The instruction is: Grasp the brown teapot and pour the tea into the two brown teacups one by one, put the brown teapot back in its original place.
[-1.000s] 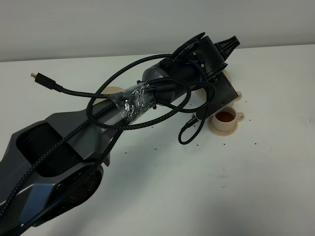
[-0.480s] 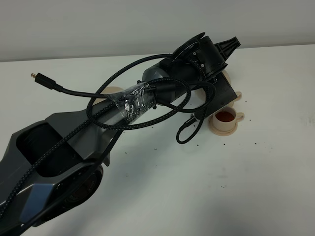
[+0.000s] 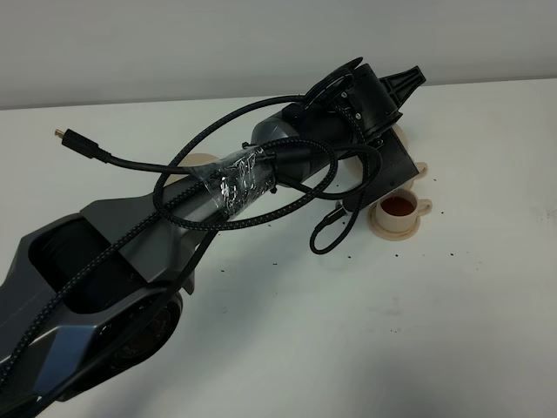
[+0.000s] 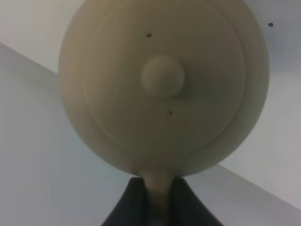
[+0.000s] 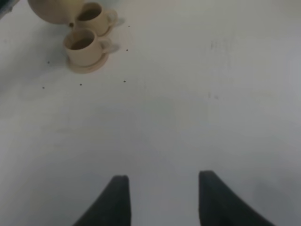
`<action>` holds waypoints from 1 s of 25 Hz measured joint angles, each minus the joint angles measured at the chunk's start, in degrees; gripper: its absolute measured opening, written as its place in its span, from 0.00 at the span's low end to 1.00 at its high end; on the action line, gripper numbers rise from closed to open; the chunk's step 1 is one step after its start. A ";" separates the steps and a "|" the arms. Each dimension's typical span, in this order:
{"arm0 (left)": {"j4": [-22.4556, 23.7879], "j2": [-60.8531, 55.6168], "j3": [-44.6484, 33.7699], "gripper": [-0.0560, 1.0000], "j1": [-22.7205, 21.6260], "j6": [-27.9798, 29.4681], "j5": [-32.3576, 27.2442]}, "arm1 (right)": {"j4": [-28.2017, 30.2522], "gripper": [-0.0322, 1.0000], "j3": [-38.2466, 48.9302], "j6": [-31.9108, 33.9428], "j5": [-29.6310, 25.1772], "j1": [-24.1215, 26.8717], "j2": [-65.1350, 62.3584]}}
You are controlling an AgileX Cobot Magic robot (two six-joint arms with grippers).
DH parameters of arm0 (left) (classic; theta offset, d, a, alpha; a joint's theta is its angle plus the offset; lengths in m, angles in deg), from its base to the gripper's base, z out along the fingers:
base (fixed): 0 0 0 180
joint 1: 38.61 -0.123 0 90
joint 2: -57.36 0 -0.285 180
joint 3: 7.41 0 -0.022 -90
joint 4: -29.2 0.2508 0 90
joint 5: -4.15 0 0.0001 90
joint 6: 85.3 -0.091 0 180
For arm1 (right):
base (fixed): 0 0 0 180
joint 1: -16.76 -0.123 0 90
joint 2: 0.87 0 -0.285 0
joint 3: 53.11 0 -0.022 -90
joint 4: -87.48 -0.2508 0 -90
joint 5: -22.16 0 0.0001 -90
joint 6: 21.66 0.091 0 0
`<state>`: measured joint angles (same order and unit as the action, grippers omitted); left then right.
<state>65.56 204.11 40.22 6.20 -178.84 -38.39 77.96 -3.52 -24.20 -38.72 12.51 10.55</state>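
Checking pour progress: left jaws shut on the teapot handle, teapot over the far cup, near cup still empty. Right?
Not quite. The near cup is not empty: the exterior high view shows reddish-brown tea in it. The rest holds: left jaws shut on the handle of the teapot, which is over the far cup.

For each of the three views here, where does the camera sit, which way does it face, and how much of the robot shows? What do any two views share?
Exterior high: mounted above, looking down on the white table; the left arm fills the left and hides one cup.
Left wrist: behind the left claw, facing the brown teapot whose handle it clamps.
Right wrist: behind the open right claw, looking across bare table to the two teacups.
Shared: exterior and right wrist both show the nearer filled teacup.
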 joint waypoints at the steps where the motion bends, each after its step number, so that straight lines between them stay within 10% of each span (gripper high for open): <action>1: 0.00 0.00 0.00 0.17 0.00 0.00 0.00 | 0.00 0.37 0.00 0.00 0.00 0.00 0.00; 25: -0.17 0.00 0.00 0.17 0.00 -0.09 0.84 | 0.00 0.37 0.00 0.00 0.00 0.00 0.00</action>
<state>65.40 204.11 40.22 6.20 -178.93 -37.55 77.96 -3.52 -24.20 -38.72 12.51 10.55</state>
